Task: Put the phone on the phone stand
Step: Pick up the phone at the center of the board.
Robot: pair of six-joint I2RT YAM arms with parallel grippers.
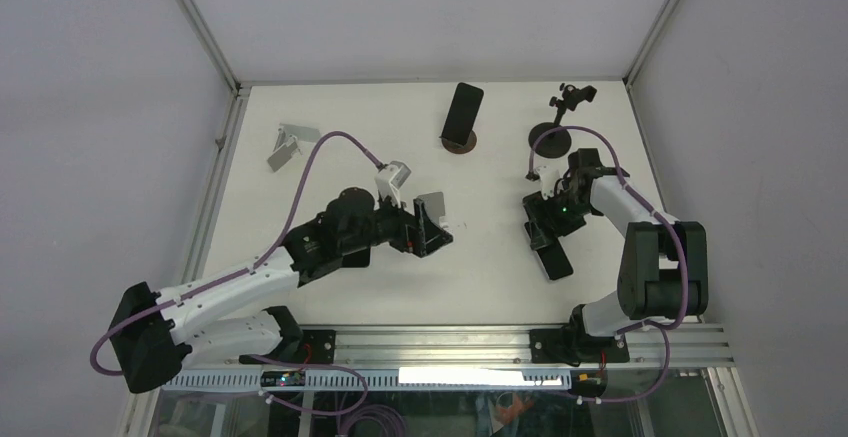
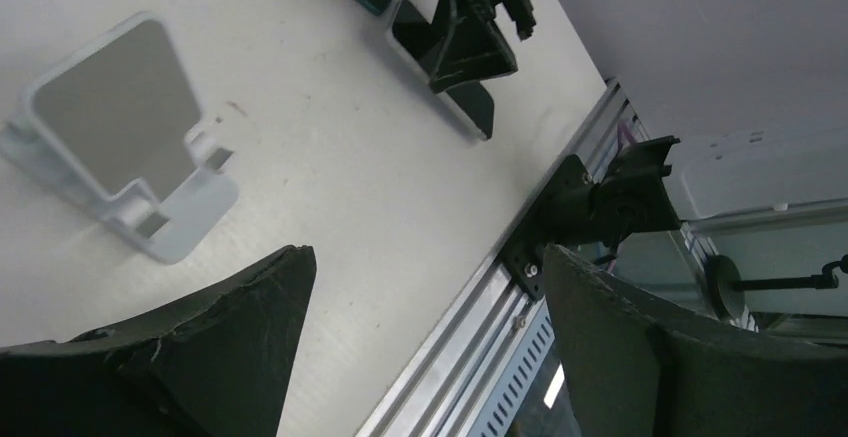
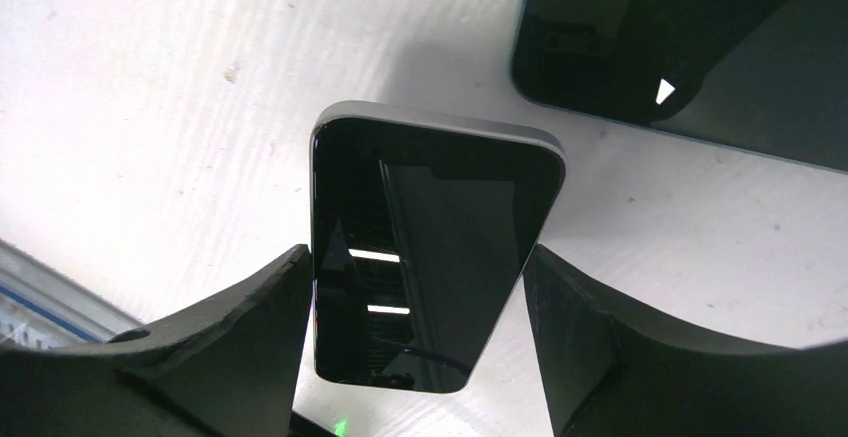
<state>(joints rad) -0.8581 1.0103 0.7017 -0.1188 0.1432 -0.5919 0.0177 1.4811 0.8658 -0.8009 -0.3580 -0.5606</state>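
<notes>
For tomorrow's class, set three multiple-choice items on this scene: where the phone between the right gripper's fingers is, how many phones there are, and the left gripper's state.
1. Where is the phone flanked by the right gripper? A on a silver stand; B raised off the table; C against the wall.
2. How many phones show? A one; B five; C four.
3. The left gripper is: A open, empty; B shut on a phone; C shut on a stand.
Key: B, it is held tilted above the white surface; C, propped phone on the round-base stand, the flanked one, other phone beside it, one by the left arm; A, fingers wide apart, nothing between.
</notes>
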